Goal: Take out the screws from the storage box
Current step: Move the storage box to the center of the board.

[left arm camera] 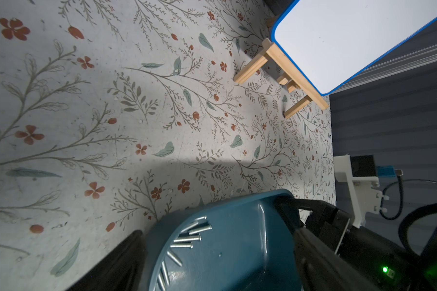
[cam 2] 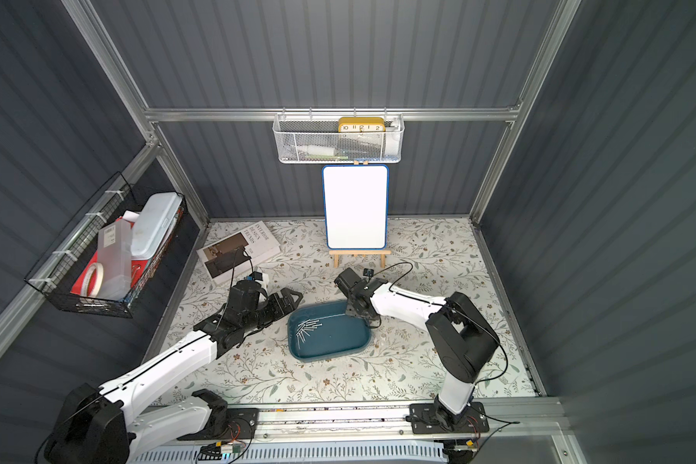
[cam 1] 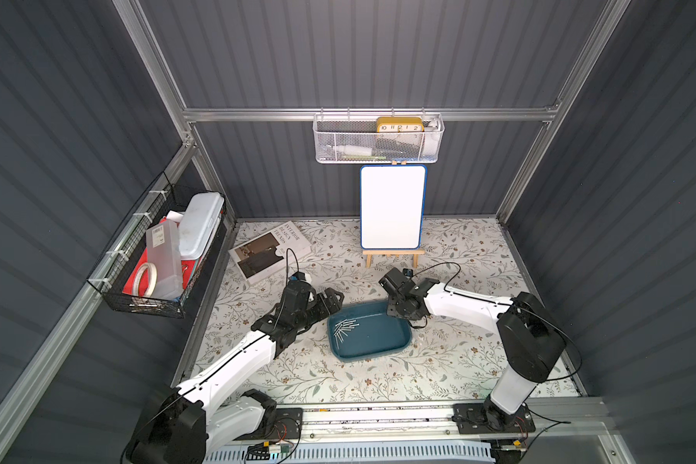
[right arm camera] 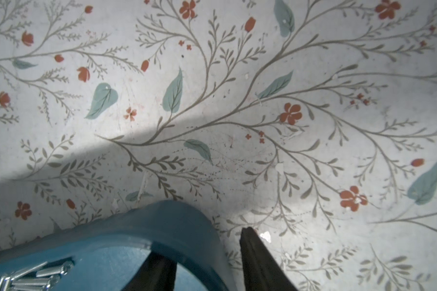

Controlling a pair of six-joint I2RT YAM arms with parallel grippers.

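Note:
The storage box (cam 1: 378,337), a shallow teal tray, lies on the flowered mat in both top views (cam 2: 338,341). Several silver screws (cam 1: 344,327) lie heaped in its left end, also seen as screws (left arm camera: 189,239) in the left wrist view and screws (right arm camera: 36,274) in the right wrist view. My left gripper (cam 1: 330,307) is open wide, with the box's left far corner (left arm camera: 237,252) between its fingers. My right gripper (cam 1: 392,311) straddles the right far rim (right arm camera: 177,219). One finger is inside the box and the other (right arm camera: 257,259) outside, with a gap to the rim.
A whiteboard on a wooden easel (cam 1: 392,207) stands at the back. A book (cam 1: 270,251) lies at the back left. A black wire basket (cam 1: 157,257) hangs on the left wall and a white mesh basket (cam 1: 378,140) on the back wall.

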